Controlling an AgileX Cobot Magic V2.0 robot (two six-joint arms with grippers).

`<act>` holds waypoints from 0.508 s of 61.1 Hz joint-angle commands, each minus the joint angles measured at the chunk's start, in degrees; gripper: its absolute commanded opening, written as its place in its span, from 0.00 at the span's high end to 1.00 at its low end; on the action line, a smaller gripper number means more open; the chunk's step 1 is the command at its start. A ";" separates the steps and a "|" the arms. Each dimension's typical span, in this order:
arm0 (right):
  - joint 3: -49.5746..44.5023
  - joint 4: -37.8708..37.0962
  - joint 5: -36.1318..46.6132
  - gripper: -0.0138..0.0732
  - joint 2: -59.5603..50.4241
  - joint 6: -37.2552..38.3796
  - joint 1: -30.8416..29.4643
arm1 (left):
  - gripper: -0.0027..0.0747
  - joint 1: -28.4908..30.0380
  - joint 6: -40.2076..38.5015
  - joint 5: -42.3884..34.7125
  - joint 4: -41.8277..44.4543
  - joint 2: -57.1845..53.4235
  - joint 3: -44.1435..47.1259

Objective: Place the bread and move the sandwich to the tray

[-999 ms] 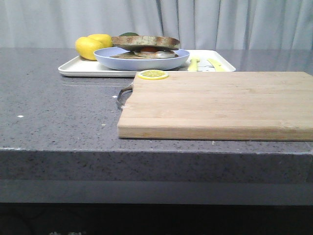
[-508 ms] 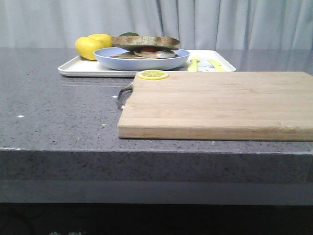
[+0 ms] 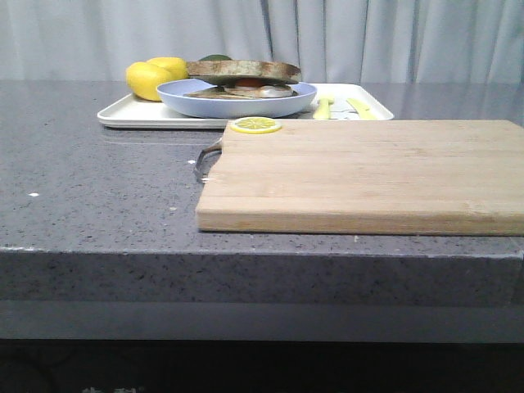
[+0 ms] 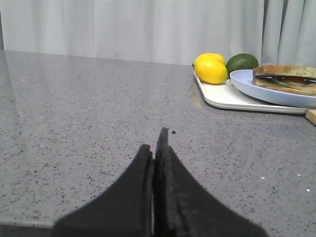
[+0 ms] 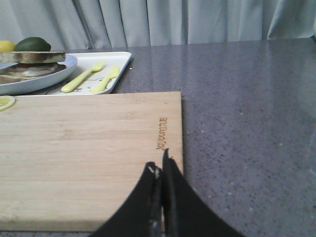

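Judging the task done, we are seeing the sandwich (image 3: 243, 79) sitting on the tray (image 3: 123, 115), both grippers (image 4: 155, 148) (image 5: 161, 173) closed, empty.

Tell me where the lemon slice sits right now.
In the front view, the lemon slice lies flat on the far left corner of the cutting board, just in front of the blue plate on the white tray.

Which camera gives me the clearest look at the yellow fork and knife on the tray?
The right wrist view: the fork and knife lie side by side on the tray, seen lengthwise beside the plate. The front view shows them foreshortened behind the cutting board. The left wrist view doesn't show them.
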State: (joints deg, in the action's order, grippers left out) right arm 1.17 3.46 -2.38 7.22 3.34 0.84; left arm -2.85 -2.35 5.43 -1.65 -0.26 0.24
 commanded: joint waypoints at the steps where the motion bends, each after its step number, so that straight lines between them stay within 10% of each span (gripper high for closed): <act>1: -1.84 1.08 2.94 0.91 -4.20 -0.86 -0.62 | 0.99 0.12 -0.45 -4.86 -0.41 -1.30 0.11; 31: -2.58 0.69 -9.32 0.91 -8.85 -0.86 -0.68 | 0.99 0.12 -0.45 -4.86 -0.41 -1.16 0.11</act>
State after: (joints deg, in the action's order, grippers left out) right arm -1.57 4.33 -15.79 -0.53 3.37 0.51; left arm -2.85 -2.35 5.43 -1.65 -0.26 0.24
